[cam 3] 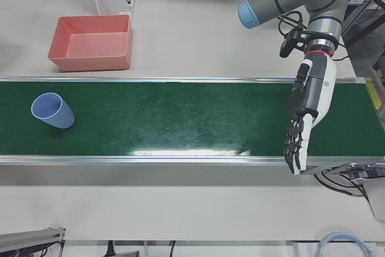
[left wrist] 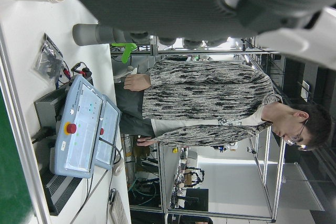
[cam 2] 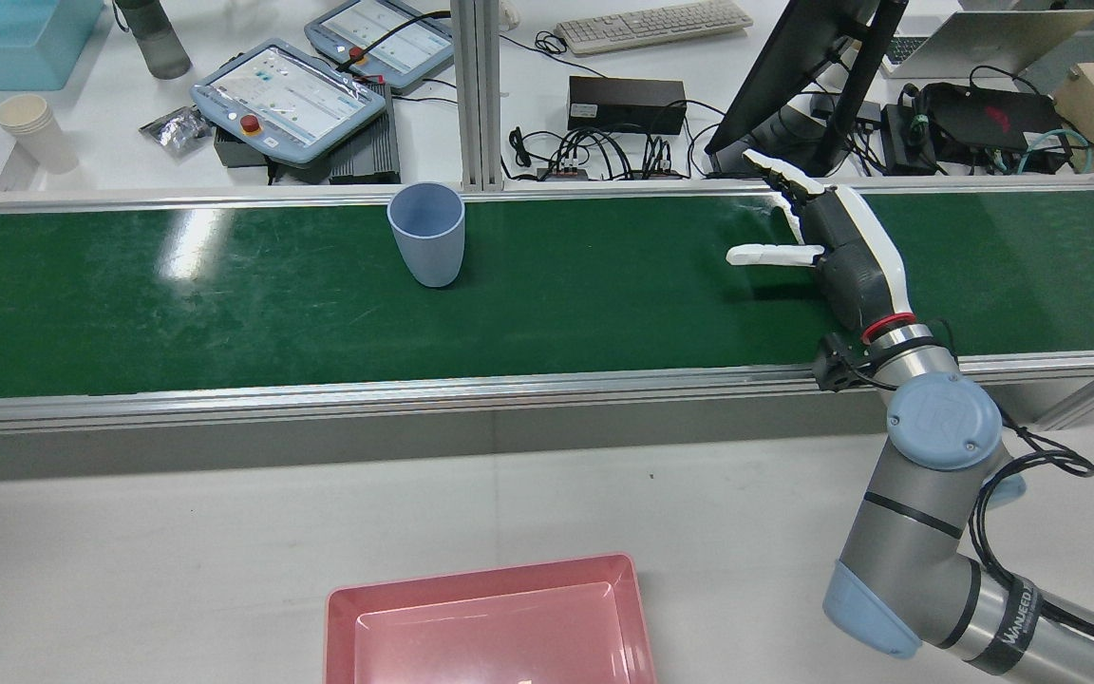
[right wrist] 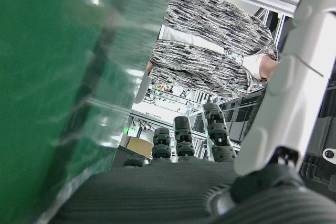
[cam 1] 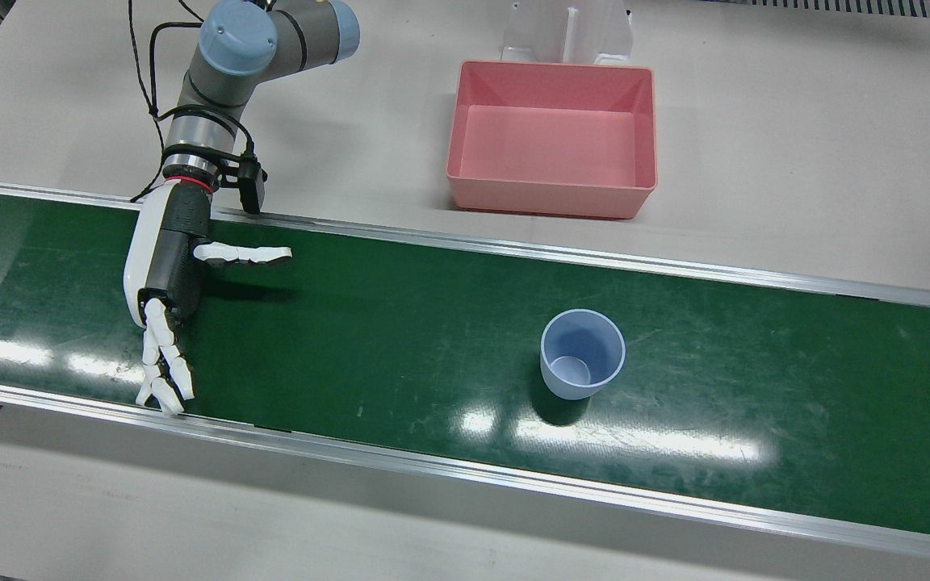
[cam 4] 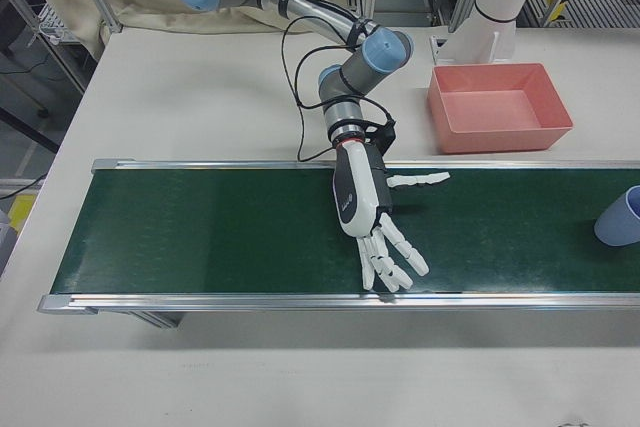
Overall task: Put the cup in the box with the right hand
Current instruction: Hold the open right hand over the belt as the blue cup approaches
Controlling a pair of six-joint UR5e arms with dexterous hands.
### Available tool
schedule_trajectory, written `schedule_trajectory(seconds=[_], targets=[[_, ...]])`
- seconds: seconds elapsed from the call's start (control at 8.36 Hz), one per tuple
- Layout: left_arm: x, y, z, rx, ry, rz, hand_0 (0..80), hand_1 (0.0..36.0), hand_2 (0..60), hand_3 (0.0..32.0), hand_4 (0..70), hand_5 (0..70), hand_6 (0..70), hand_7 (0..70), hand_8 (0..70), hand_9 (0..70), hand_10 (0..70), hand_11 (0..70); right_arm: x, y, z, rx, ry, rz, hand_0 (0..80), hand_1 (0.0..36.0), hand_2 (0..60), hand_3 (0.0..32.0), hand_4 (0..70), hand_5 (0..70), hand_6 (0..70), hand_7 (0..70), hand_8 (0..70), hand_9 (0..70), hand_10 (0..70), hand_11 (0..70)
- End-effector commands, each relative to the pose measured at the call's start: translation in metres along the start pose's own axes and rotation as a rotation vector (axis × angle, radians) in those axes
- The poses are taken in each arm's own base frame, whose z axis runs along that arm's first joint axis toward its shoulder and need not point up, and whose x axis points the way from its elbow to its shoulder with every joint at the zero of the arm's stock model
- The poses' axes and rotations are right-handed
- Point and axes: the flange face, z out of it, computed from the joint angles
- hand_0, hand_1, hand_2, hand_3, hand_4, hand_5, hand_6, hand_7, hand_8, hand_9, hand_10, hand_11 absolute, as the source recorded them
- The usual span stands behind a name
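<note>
Nothing of the task is done yet, as far as you can judge from here: the grasp, the carry and the release are all ahead of you.

The blue cup (cam 1: 582, 355) stands upright, mouth up, on the green conveyor belt (cam 1: 400, 339). It is somewhat toward the operators' edge of the desk and almost directly across the belt from the pink box (cam 1: 550, 202). The box sits on the pale desk surface on the robot's side of the belt. It is empty, and its near wall lies close to the belt's rail.

Your right hand (cam 1: 166, 274) hovers over the belt toward the desk's right end, well apart from the cup. It holds nothing. Its fingers (cam 1: 165, 367) are stretched out and fanned toward the operators' rail, and its thumb (cam 1: 243, 255) juts sideways toward the cup.

Your left hand (cam 3: 307, 109) shows only in the left-front view, over the belt near the desk's left end. Its fingers are extended and close together, it is empty, and it is well away from the cup.

What is left, in order:
- Bring the right hand along the belt until the cup sits between thumb and fingers, then close around its wall.
- Lift it clear of the rail and carry it toward the robot's edge of the desk.
- Let it go inside the box.

The cup is light and tapered, so it will likely tip or slide if a fingertip touches it before the thumb does.
</note>
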Motion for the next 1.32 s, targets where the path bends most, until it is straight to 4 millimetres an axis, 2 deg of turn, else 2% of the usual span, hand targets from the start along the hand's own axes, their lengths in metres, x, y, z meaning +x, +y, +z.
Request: schedule_trajectory(seconds=[0.0,0.24,0.6,1.2], targets=[[0.0,0.0,0.0,0.0,0.001,0.0,0.0,0.0,0.0,0.0,0.0,0.0,0.0,0.0,0.0,0.0,0.0,0.0,0.0,0.005,0.001,-0.01,0.003,0.005,49.5,16.1,0.0,0.0,0.0,6.0,6.6,22.8,7.1,13.5,0.0,1.2],[-0.001,0.0,0.0,0.0,-0.001,0.0,0.0,0.0,0.0,0.0,0.0,0.0,0.0,0.0,0.0,0.0,0.0,0.0,0.0,0.012,0.003,-0.018,0.004,0.005,50.0,17.3,0.0,0.0,0.0,6.1,6.6,22.2,6.8,13.1,0.0,1.4],[-0.001,0.0,0.0,0.0,-0.001,0.0,0.0,0.0,0.0,0.0,0.0,0.0,0.0,0.0,0.0,0.0,0.0,0.0,0.006,0.022,0.004,-0.032,0.011,-0.004,49.3,16.4,0.8,0.0,0.0,5.6,6.8,24.1,7.1,13.7,0.0,0.7],[0.0,-0.001,0.0,0.001,0.0,0.0,0.0,0.0,0.0,0.0,0.0,0.0,0.0,0.0,0.0,0.0,0.0,0.0,0.014,0.024,-0.001,-0.034,0.025,-0.01,48.9,16.1,1.7,0.0,0.0,5.4,7.0,25.5,7.2,14.1,0.0,0.8]])
